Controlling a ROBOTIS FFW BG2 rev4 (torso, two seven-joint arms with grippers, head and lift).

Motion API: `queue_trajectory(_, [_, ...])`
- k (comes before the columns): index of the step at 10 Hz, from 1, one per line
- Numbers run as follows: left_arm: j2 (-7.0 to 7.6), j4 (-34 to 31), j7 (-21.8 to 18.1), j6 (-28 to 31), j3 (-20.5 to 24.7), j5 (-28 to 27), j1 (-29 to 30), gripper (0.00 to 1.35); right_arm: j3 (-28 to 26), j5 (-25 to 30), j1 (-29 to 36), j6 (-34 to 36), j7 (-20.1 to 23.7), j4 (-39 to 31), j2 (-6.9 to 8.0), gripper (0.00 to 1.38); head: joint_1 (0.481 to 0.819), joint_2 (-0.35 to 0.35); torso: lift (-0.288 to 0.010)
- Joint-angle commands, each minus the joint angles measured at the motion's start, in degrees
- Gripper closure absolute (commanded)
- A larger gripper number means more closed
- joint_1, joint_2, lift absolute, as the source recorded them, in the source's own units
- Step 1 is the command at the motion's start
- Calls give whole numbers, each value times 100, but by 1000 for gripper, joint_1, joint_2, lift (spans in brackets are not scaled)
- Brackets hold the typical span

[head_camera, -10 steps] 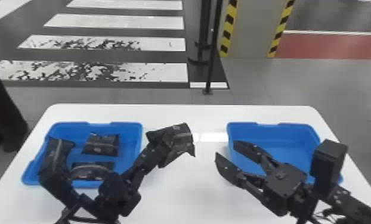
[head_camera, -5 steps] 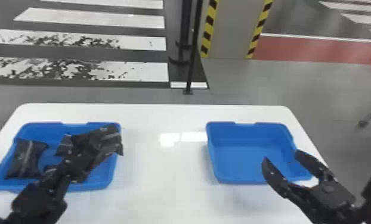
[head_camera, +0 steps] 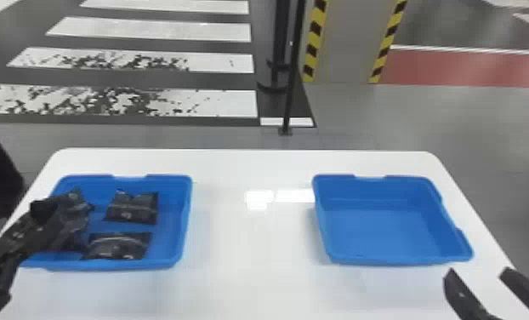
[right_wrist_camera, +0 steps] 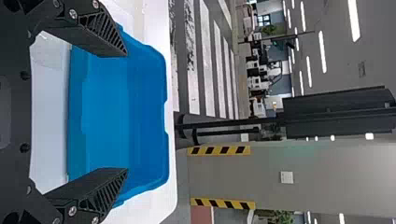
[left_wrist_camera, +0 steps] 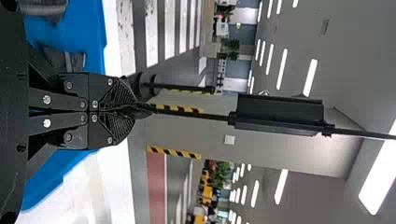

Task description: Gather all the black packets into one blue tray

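My left gripper [head_camera: 59,218] is over the left part of the left blue tray [head_camera: 186,221], shut on a black packet [head_camera: 80,205]. In the left wrist view the fingers of that gripper [left_wrist_camera: 122,111] are pressed together. Two black packets [head_camera: 132,208] [head_camera: 118,246] lie flat in this tray; something dark beneath the gripper is mostly hidden. In front of the right blue tray [head_camera: 391,258], near its right corner, my right gripper [head_camera: 478,274] stands open. In the right wrist view the gripper [right_wrist_camera: 126,112] holds nothing.
Both trays stand on a white table [head_camera: 251,272], with a bare stretch between them. Behind the table's far edge rise a black post [head_camera: 293,76] and a pillar with yellow-black stripes. Something dark stands at the left edge.
The head view has shifted. My left gripper has carried its packet leftward from the right side of the left tray to over its left part. My right gripper has moved right and nearer, still open.
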Motion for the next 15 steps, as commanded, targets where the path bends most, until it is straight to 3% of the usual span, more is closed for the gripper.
queue_trajectory(1, [14,71,5,21,467,-523,-206,1173,0,-172,191,-134,-76,13,5,151,695,-20,-110])
queue_trajectory(2, [23,254,5,21,650,-832,-360,868,0,-184,303,-232,-138,-43,5,151,695,27,-110])
queue_trajectory(3, [32,395,31,-162,753,-1037,-459,292,12,-184,388,-387,-226,-71,5,151,695,50,-110])
queue_trajectory(4, [23,395,40,-275,787,-1049,-431,-1,12,-195,472,-612,-305,-71,5,151,695,85,-110])
queue_trajectory(6, [-144,339,189,-1118,490,-375,61,228,12,-206,725,-1132,-454,-128,5,151,695,96,-110])
queue_trajectory(7, [-320,57,400,-1273,318,-112,483,282,12,-252,866,-1329,-533,-142,5,151,695,68,-110])
queue_trajectory(10, [-601,-688,822,-1653,-401,334,1679,298,12,-355,1302,-2018,-639,-170,5,151,695,-32,-110])
queue_trajectory(12, [-686,-913,972,-2103,-516,459,2255,302,12,-389,1569,-2412,-683,-212,5,151,695,-101,-110])
queue_trajectory(15, [-686,-927,1182,-2497,-596,414,2593,302,23,-446,1639,-2862,-683,-43,5,151,695,-119,-110])
